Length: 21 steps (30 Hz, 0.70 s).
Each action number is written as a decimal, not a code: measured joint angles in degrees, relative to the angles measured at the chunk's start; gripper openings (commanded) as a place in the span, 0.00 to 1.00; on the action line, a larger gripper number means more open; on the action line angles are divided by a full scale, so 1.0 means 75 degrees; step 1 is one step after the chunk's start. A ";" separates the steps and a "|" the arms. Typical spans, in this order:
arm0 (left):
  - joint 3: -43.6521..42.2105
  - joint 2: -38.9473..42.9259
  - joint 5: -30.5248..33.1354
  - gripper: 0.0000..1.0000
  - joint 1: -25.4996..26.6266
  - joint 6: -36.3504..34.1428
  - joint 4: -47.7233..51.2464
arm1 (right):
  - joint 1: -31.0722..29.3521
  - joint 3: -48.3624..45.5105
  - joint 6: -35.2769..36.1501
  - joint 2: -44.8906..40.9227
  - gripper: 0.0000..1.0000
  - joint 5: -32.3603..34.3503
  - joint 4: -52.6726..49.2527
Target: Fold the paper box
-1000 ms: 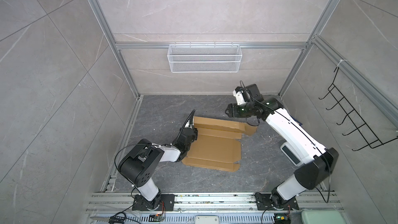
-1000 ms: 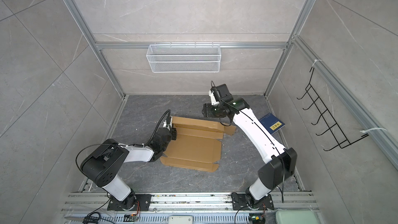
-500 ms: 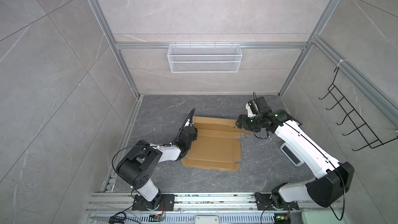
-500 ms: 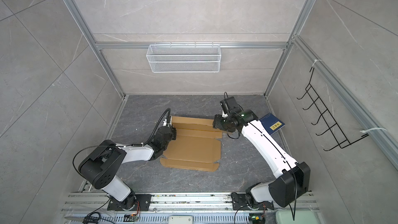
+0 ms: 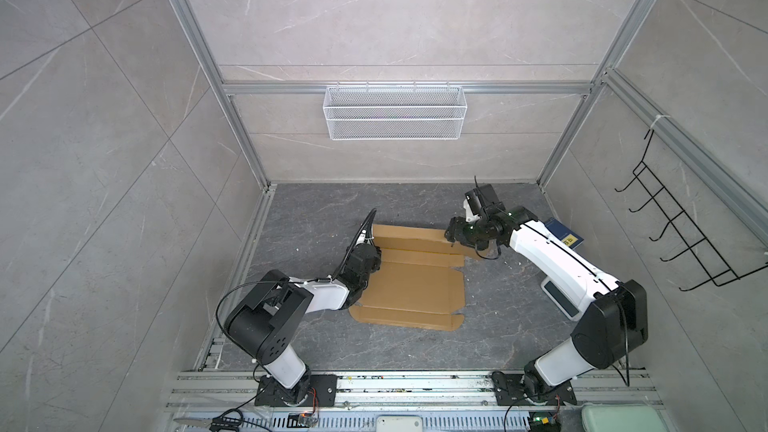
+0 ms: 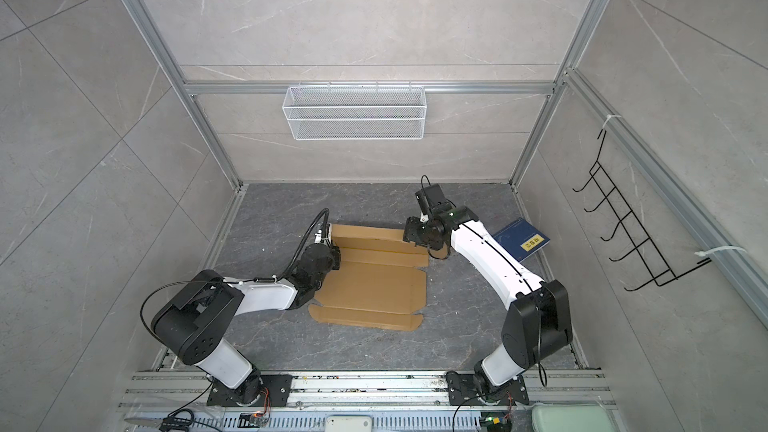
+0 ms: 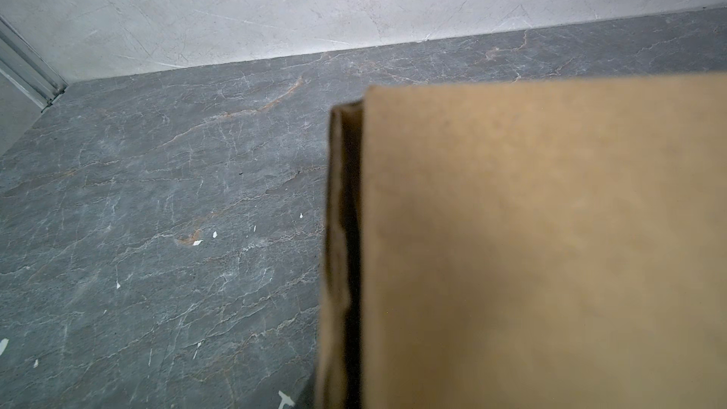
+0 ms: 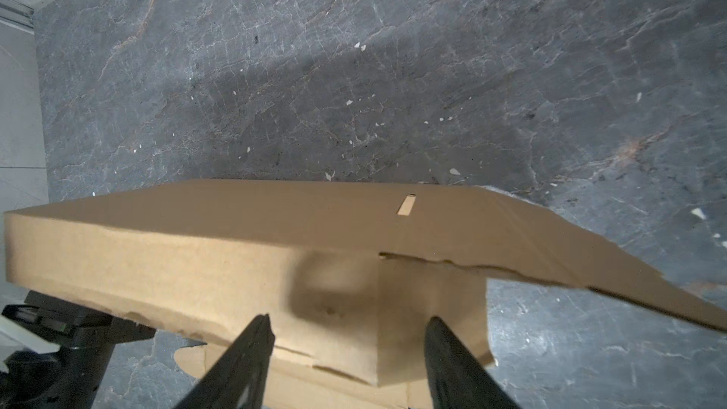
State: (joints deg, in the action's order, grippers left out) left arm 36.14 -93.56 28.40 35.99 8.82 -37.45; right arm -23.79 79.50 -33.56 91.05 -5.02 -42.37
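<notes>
Swinging back to paper box far corner, right jaws spread, left jaws pinching left edge

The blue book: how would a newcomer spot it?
On the dark stone floor, look to the right edge, below the black hook rack. The book lies flat there beside the white arm. It alone is dark blue with a yellow label; the nearby cardboard is plain brown.

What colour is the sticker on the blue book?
Yellow. The sticker shows best in a top view.
</notes>
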 measured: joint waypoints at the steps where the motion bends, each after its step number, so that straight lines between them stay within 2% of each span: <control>1: 0.0000 0.0000 0.0000 0.10 0.0000 0.0012 0.0000 | -0.0003 0.0000 -0.0041 0.0061 0.62 -0.0052 0.0067; 9: 0.0000 0.0000 0.0003 0.10 -0.0003 0.0090 0.0023 | 0.0000 -0.0023 -0.0402 0.0207 0.49 -0.0420 0.0583; 11: 0.0000 0.0000 0.0012 0.10 -0.0017 0.0128 0.0029 | 0.0015 -0.0061 -0.0431 0.0207 0.48 -0.0458 0.0667; 17: 0.0009 0.0006 0.0017 0.09 -0.0023 0.0216 0.0154 | 0.0079 -0.0090 -0.0405 0.0210 0.57 -0.0533 0.0723; 21: 0.0245 0.0236 -0.0003 0.08 -0.0052 0.0405 0.0985 | 0.0297 -0.0090 -0.0117 0.0204 0.65 -0.0921 0.0769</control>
State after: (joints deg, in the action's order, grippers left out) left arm 37.98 -91.79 28.38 35.59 11.86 -30.06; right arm -21.56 78.83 -34.44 92.58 -11.92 -36.60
